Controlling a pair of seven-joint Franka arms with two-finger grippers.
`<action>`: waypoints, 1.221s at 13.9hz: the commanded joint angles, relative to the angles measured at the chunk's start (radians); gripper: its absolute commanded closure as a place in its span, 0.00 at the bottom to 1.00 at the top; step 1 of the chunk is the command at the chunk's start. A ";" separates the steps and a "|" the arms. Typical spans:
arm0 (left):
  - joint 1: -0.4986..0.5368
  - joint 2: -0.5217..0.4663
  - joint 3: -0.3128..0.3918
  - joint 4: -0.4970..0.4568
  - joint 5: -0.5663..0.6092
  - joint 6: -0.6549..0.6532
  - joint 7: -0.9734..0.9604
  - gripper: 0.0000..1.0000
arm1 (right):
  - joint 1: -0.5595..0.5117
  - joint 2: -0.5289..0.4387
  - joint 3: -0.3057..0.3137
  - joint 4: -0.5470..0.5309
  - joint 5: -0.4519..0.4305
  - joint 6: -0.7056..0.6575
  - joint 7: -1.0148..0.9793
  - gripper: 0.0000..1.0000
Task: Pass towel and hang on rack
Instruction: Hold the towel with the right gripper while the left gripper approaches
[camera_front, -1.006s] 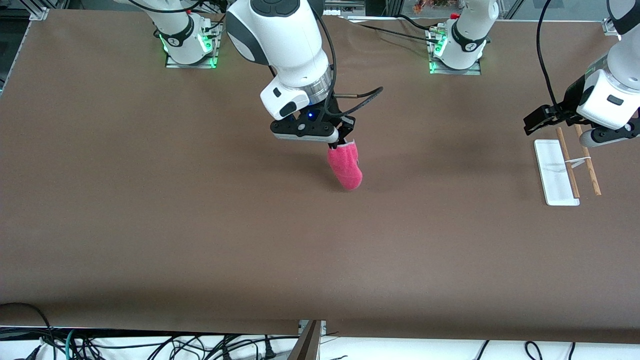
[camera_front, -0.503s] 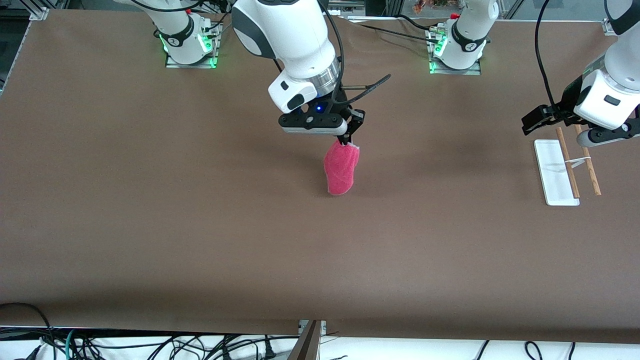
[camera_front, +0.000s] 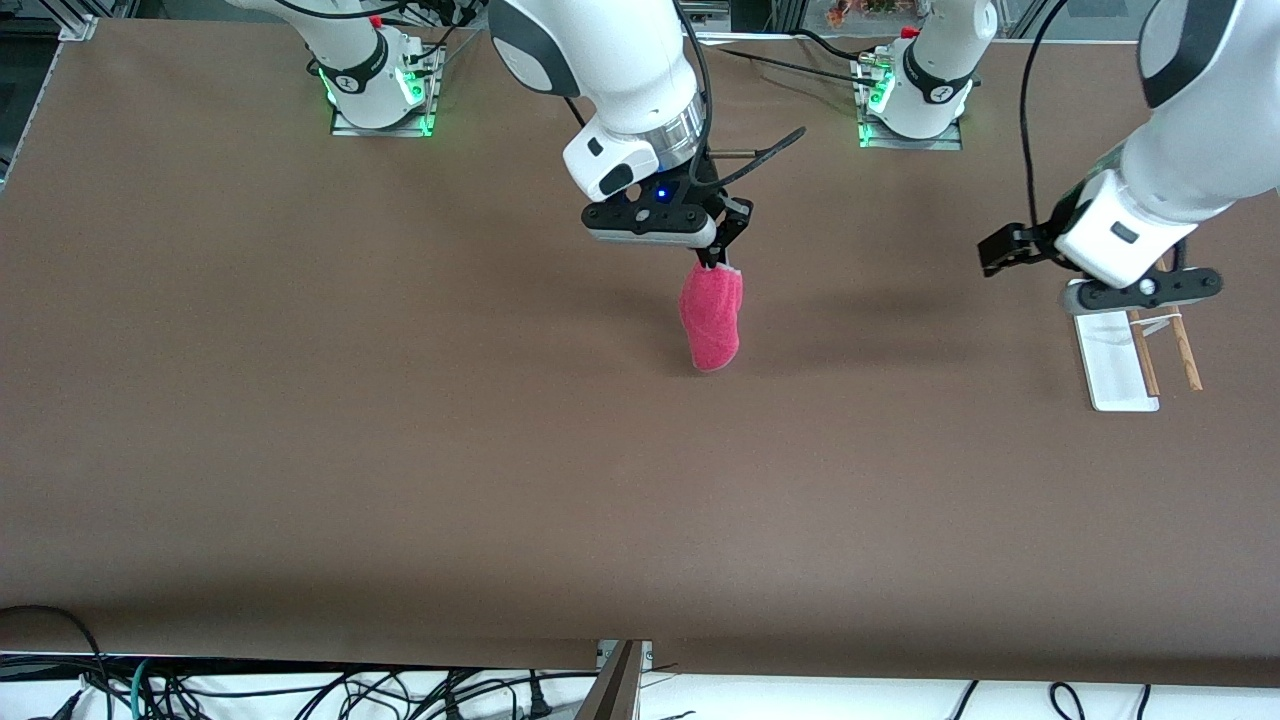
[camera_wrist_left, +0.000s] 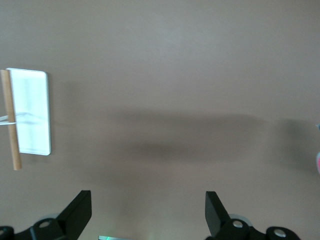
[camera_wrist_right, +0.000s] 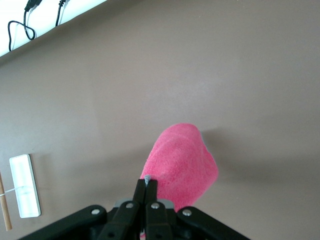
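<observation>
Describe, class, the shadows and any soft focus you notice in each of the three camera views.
Front view: soft shadows lie on the table under the hanging towel and beside the rack. Left wrist view: long blurred shadow bands cross the table, and the open left gripper looks soft. Right wrist view: the towel casts a faint shadow; the shut right gripper appears sharp.

Fuzzy pink cloth towel (camera_front: 711, 328); matt brown table (camera_front: 400, 450); rack (camera_front: 1120, 365) with glossy white base, wooden rods.
</observation>
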 joint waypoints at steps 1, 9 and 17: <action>-0.039 0.029 -0.006 0.056 0.012 -0.043 0.013 0.00 | 0.005 -0.007 0.001 0.007 0.002 0.010 0.031 1.00; -0.048 0.144 0.001 0.061 -0.101 -0.089 0.167 0.00 | 0.012 -0.007 0.002 0.007 0.004 0.085 0.074 1.00; -0.056 0.159 -0.018 -0.080 -0.375 0.128 0.498 0.00 | 0.012 -0.007 0.005 0.007 0.004 0.085 0.077 1.00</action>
